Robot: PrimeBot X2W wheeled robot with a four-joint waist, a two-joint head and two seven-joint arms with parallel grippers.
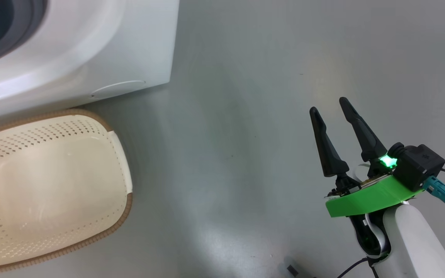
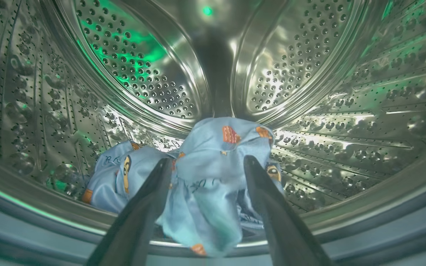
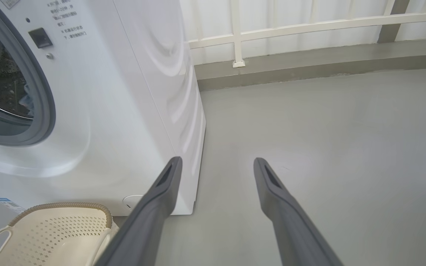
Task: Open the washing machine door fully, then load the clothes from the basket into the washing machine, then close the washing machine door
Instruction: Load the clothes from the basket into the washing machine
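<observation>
**Reader:** Panel (a), left wrist view. What lies ahead of the fingers?

**Robot:** My left tool [image 2: 207, 159] reaches into the steel drum [image 2: 142, 74] of the washing machine [image 3: 124, 111]. Its two dark fingers stand spread wide and grip nothing. The clothes [image 2: 213, 147], light blue with orange-brown figures, lie heaped on the drum's bottom, straight ahead of the fingertips and between them. A smaller bundle sits to the left of the left finger. One fold hangs down over the drum's front lip, below the gap between the fingers. I cannot tell whether the cloth touches either finger.

**Reader:** Panel (b), right wrist view?

**Robot:** My right tool [image 3: 217, 160] is open too, with nothing between its fingers, and the bare grey floor [image 3: 327, 147] lies ahead of it. The washing machine stands to this tool's left, its round opening ringed by a grey seal [image 3: 46, 111]. A scrap of blue cloth shows inside that opening. The basket [image 3: 61, 205] sits low and to the left of my left finger, just beside the machine's lower front corner. A white railing [image 3: 309, 26] runs across far ahead of the fingertips.

**Reader:** Panel (c), head view?

**Robot:** The basket lies well apart from my right tool, off to its left, with open floor between them. The basket's plain cream bottom faces up. A green lamp [image 1: 388, 161] glows at the base of this tool's fingers, which point away from me.
</observation>
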